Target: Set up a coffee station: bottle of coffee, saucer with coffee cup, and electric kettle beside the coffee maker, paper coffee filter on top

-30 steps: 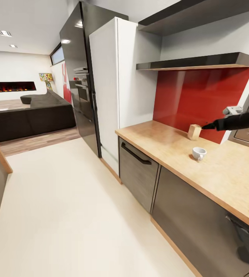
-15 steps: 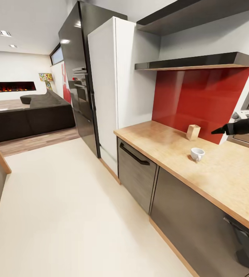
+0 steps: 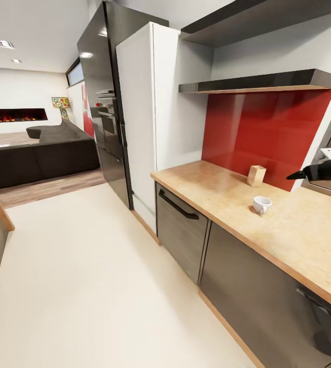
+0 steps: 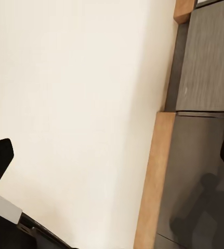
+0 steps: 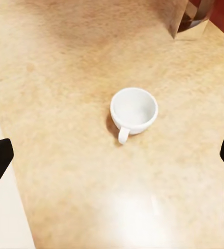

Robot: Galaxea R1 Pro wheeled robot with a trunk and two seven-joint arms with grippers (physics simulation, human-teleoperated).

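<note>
- Because the two black fingertips of the right gripper [image 5: 112, 155] stand at the far left and far right edges of the right wrist view, I judge its jaws to be wide open and empty, ready to come around something small.
- Between those tips, a little above the middle of that frame, sits the coffee cup [image 5: 134, 110], upright on the kitchen countertop [image 5: 65, 78], with its little handle turned toward the lower edge of the frame; the gripper is well apart from it.
- In the head view, the right gripper [image 3: 294, 175] shows at the right edge, in the air over the worktop, and the cup [image 3: 262, 204] stands lower and to its left; the arm has drawn back to the right, away from the wooden block.
- At the upper right of the wrist frame, a light wooden block [image 5: 187, 21] stands near the red wall panel [image 3: 267, 133]; it is close enough to the cup that a careless approach could bump it.
- On the other side, the left gripper [image 4: 112, 155] also has its dark tips far apart at both frame edges, so it is open and holds nothing; it points down at the pale floor [image 4: 75, 104] beside the dark cabinet front [image 4: 195, 176], probably only parked out of the way.
- Higher on the wall, the kitchen shelf [image 3: 257, 82] hangs at the upper right of the head view, and no jar is visible on it from this low angle.
</note>
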